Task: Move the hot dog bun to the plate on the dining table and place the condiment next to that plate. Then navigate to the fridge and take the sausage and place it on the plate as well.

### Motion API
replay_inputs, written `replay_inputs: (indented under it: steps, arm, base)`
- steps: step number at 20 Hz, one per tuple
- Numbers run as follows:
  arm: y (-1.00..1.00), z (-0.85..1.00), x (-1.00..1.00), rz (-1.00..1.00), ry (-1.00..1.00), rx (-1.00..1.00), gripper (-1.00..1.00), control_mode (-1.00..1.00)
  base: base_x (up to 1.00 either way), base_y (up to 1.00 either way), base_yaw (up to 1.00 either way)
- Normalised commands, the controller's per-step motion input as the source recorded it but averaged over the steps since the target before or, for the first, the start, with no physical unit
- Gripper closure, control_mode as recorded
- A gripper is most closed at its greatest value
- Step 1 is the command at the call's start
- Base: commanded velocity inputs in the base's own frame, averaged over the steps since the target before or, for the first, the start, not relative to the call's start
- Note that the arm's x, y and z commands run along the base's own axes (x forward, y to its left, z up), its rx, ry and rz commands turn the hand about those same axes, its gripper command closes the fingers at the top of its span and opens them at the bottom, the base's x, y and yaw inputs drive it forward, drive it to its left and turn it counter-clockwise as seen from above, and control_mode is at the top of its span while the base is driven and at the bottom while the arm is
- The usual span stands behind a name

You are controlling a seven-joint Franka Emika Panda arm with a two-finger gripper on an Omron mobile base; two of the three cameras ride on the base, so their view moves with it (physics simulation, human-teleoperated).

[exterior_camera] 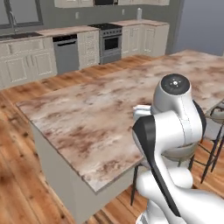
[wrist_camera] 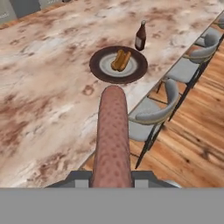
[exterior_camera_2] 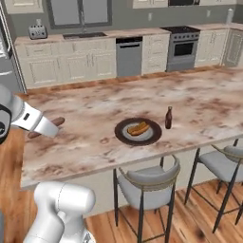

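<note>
My gripper (wrist_camera: 112, 177) is shut on the long reddish-brown sausage (wrist_camera: 112, 131), which sticks forward from between the fingers, held above the near edge of the dining table (wrist_camera: 39, 87). In the right base view the sausage (exterior_camera_2: 58, 122) hangs over the table's left end, beside my hand. Farther along the table stands the dark plate (wrist_camera: 98, 71) with the hot dog bun (wrist_camera: 121, 60) lying on it. The brown condiment bottle (wrist_camera: 140, 36) stands upright just beyond the plate. From the right base the plate (exterior_camera_2: 122, 136), bun (exterior_camera_2: 138, 128) and bottle (exterior_camera_2: 168, 117) sit near the table's front edge.
Grey stools (exterior_camera_2: 148, 182) (exterior_camera_2: 227, 161) line the table's near side over the wood floor. Along the back wall run white cabinets with a dishwasher (exterior_camera_2: 129, 56), a stove (exterior_camera_2: 183, 47) and a toaster (exterior_camera_2: 36, 32). My arm (exterior_camera: 175, 127) blocks part of the left base view.
</note>
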Motion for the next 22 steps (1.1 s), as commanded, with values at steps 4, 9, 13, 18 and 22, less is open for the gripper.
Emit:
replay_inputs:
  steps: [4,9,13,18,22]
  arm:
    - [0.0,0.0,0.0,0.0,0.0,0.0,1.0,1.0]
    - [0.0,0.0,0.0,0.0,0.0,0.0,1.0,1.0]
    - [0.0,0.0,0.0,0.0,0.0,0.0,1.0,1.0]
    - [0.0,0.0,0.0,0.0,0.0,0.0,1.0,1.0]
    - [-0.51,-0.06,0.75,0.18,0.06,0.15,1.0,-1.0]
  base:
    - [0.01,-0.95,0.38]
    - [0.35,-0.9,0.34]
    - [0.66,-0.71,0.39]
    - [0.84,-0.55,0.4]
    - [0.25,-0.14,0.08]
